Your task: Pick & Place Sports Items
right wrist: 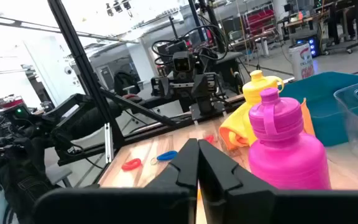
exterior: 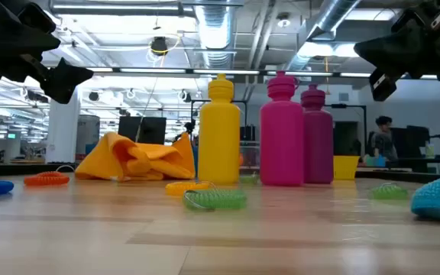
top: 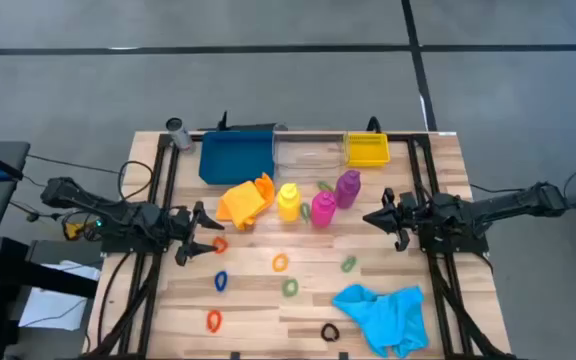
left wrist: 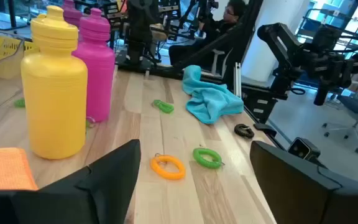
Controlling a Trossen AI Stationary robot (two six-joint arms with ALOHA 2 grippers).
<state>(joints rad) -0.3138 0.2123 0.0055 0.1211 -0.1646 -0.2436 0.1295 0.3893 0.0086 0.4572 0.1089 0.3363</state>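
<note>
Wooden slatted table (top: 258, 290). Far edge: blue tray (top: 236, 158), clear container (top: 308, 152), yellow bin (top: 366, 149). Centre: orange cloth (top: 246, 200), then yellow bottle (top: 288, 201), magenta bottle (top: 323, 208), purple bottle (top: 348, 187) upright. Near right: cyan cloth (top: 383, 315). Coloured rings (top: 221, 281) lie scattered across the near half.

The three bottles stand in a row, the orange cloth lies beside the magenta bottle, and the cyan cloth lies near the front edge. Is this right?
Not quite. In the high view the orange cloth lies beside the yellow bottle, not the magenta bottle. The rest holds: the purple bottle completes the row, and the cyan cloth lies near the front edge.
</note>
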